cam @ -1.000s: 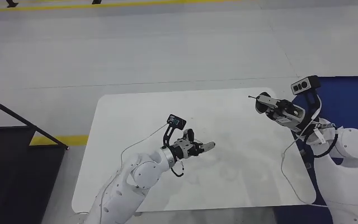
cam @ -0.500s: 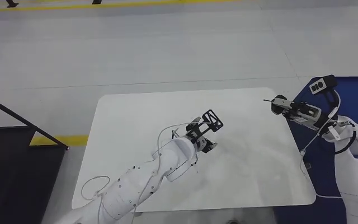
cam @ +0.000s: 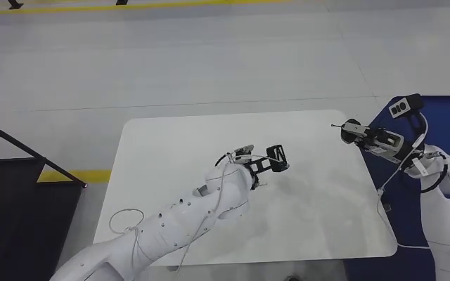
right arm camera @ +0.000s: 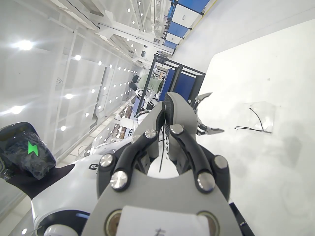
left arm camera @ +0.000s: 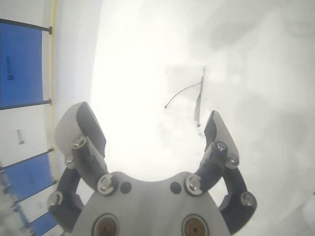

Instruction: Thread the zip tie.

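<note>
Right arm: my right fingers [right arm camera: 165, 106] are pressed together, pinching one black zip tie [right arm camera: 161, 155] in the air, well apart from the clear bag [right arm camera: 265, 112] on the counter [cam: 176, 161]. My left fingers [left arm camera: 89, 126] are spread and hold nothing, near that bag, where a second tie [left arm camera: 181, 93] lies. Judgement: tie picked up, threading not begun; its tail must yet enter the head.

A white table [cam: 162, 161] is standing on pale floor, with a yellow stripe [cam: 70, 175], possibly tape, lying left and a blue area [cam: 441, 112] showing right.
</note>
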`<control>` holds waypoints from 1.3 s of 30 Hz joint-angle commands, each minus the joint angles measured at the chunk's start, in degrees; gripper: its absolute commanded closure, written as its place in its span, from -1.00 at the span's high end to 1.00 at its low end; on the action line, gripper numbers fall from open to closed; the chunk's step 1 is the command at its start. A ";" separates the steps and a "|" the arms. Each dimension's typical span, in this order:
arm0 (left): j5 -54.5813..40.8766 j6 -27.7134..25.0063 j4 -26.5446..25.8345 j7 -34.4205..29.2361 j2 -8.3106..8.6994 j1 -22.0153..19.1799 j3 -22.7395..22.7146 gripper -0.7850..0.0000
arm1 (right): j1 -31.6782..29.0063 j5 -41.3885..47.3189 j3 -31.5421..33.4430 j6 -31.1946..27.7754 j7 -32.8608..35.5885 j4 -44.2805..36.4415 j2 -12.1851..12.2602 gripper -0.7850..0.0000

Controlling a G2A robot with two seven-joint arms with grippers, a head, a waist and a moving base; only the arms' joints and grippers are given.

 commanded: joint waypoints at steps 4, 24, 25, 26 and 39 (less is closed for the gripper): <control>-16.17 -10.64 4.68 0.02 -1.95 -6.41 -0.85 1.00 | 0.00 0.00 0.00 0.00 0.00 0.00 0.00 -1.00; -39.33 -8.35 17.60 -1.36 -4.85 -11.37 -3.00 0.41 | 0.00 0.00 0.00 0.00 0.00 0.00 0.00 -1.00; -41.00 -8.30 18.85 -2.26 -5.34 -11.91 -2.29 0.28 | 0.00 0.00 0.00 0.00 0.00 0.00 0.00 -1.00; -42.03 -8.68 20.10 -3.26 -5.82 -12.68 -1.47 0.23 | 0.00 0.00 0.00 0.00 0.00 0.00 0.00 -1.00; -33.95 -10.88 35.15 -4.43 -13.63 -19.58 11.16 0.22 | 0.00 0.00 0.00 0.00 0.00 0.00 0.00 -1.00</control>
